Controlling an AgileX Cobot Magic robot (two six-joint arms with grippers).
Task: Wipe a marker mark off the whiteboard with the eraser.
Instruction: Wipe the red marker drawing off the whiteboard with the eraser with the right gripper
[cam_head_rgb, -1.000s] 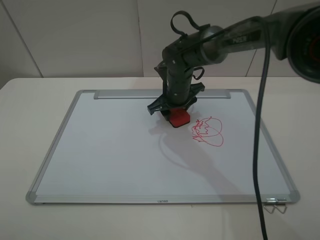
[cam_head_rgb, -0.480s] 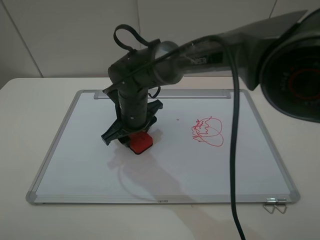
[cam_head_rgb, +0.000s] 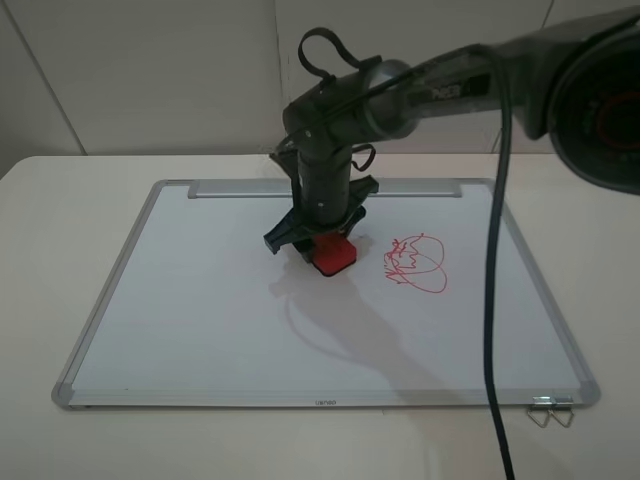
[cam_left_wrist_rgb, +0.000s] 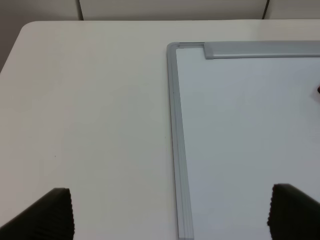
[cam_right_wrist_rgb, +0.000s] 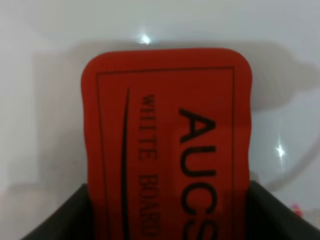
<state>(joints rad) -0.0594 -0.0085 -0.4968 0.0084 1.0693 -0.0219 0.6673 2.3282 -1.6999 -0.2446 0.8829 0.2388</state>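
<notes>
The whiteboard (cam_head_rgb: 200, 300) lies flat on the table, and its far-left corner also shows in the left wrist view (cam_left_wrist_rgb: 240, 125). The marker mark (cam_head_rgb: 415, 264), thin red pointed strokes under loops, sits right of centre. My right gripper (cam_head_rgb: 325, 243) reaches across to mid-board, shut on the red eraser (cam_head_rgb: 332, 254), whose base presses on the board a short gap left of the mark. The right wrist view is filled by the eraser (cam_right_wrist_rgb: 167, 135) with its dark lettering, between dark fingers (cam_right_wrist_rgb: 55, 220). My left gripper (cam_left_wrist_rgb: 175, 220) hangs open over the board's left frame, holding nothing.
A grey tray strip (cam_head_rgb: 240, 188) runs along the board's far edge. A wire clip (cam_head_rgb: 550, 410) lies at the near right corner. The right arm's black cable (cam_head_rgb: 492, 300) hangs across the board's right side. White table (cam_left_wrist_rgb: 90, 110) surrounds the board.
The right gripper swept the eraser from beside the mark to the board's left-front, then back right toward the mark. The red mark looks the same.
</notes>
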